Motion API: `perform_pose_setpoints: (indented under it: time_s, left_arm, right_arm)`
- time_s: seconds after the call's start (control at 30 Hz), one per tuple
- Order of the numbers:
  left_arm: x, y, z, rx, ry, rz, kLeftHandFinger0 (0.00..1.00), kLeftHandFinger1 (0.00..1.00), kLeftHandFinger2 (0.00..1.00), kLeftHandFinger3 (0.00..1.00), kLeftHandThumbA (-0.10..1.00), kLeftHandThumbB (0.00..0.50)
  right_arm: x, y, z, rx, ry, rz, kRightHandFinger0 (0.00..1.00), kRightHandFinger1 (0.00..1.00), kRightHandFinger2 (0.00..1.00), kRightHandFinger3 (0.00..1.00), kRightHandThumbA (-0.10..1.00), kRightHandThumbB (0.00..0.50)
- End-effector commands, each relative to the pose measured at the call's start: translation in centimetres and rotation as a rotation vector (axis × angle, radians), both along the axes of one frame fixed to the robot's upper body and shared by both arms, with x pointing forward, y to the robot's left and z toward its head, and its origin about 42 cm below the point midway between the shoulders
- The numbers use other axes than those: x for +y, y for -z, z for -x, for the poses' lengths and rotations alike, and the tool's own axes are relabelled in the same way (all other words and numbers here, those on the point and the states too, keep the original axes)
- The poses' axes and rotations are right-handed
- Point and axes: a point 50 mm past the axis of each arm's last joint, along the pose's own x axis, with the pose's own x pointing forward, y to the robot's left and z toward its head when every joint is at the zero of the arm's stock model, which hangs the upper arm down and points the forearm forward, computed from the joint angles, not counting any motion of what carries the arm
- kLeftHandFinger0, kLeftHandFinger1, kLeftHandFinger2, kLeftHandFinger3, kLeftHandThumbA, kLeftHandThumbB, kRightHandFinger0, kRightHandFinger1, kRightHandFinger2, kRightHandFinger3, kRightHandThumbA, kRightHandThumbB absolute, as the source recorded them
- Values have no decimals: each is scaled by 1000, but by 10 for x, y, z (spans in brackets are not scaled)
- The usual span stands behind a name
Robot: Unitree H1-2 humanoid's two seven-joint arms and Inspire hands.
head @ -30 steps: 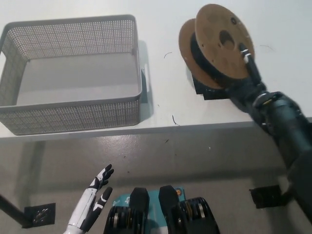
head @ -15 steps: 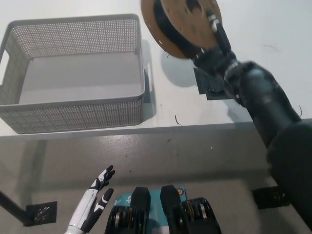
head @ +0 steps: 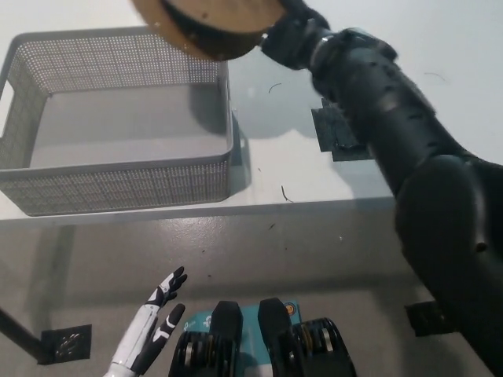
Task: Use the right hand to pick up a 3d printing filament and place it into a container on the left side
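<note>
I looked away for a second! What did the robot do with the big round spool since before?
The right hand lifted the filament spool off the table and swung it up and to the robot's left; it now hangs over the far right corner of the grey basket, partly cut off by the picture's top edge. The hand kept hold throughout. The basket stayed put and empty, and the white left hand still rests low, open.

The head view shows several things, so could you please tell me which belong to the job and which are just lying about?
Belonging to the job:
- filament spool, held by the right hand above the basket's far corner
- grey mesh basket, nothing inside

Just lying about:
- black mat on the table
- left hand, resting low, open
</note>
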Motion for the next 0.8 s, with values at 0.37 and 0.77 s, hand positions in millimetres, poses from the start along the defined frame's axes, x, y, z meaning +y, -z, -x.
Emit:
perform_pose_setpoints:
  time_s: [0.37,0.77]
  left_arm:
    - [-5,-13,-4,-51,58,-12,1000,1000,1000,1000,1000,343]
    - [-8,-12,0,-36,75,-22,1000,1000,1000,1000,1000,346]
  right_arm:
    - [110,-38,38,-359,43,544,524,742,953,824,28,240]
    - [125,-68,43,-614,-178,659,1000,1000,1000,1000,915,451]
